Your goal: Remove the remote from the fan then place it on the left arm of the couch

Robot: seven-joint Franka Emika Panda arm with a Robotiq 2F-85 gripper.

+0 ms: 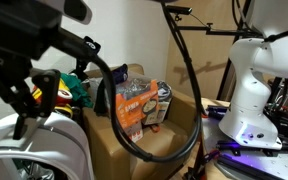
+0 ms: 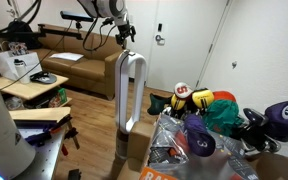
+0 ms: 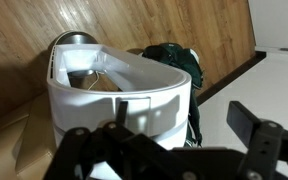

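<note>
The fan (image 2: 131, 100) is a tall white ring on a grey base, standing on the wood floor. My gripper (image 2: 125, 34) hangs just above its top, open and holding nothing. In the wrist view I look down on the fan's white housing (image 3: 134, 95), which lies below and between my dark fingers (image 3: 249, 122), with my gripper (image 3: 184, 118) spread wide. The fan's rim (image 1: 44, 150) shows low under my gripper (image 1: 34, 100). I cannot clearly make out the remote on the fan's top. The brown couch (image 2: 74, 65) stands against the far wall behind the fan.
A cardboard box with snack bags (image 1: 134, 105) stands beside the fan. My own white base (image 1: 252, 90) is on a table. A desk with a white bag and a pile of golf clubs flank the fan. Green cloth (image 3: 179, 62) lies near its top.
</note>
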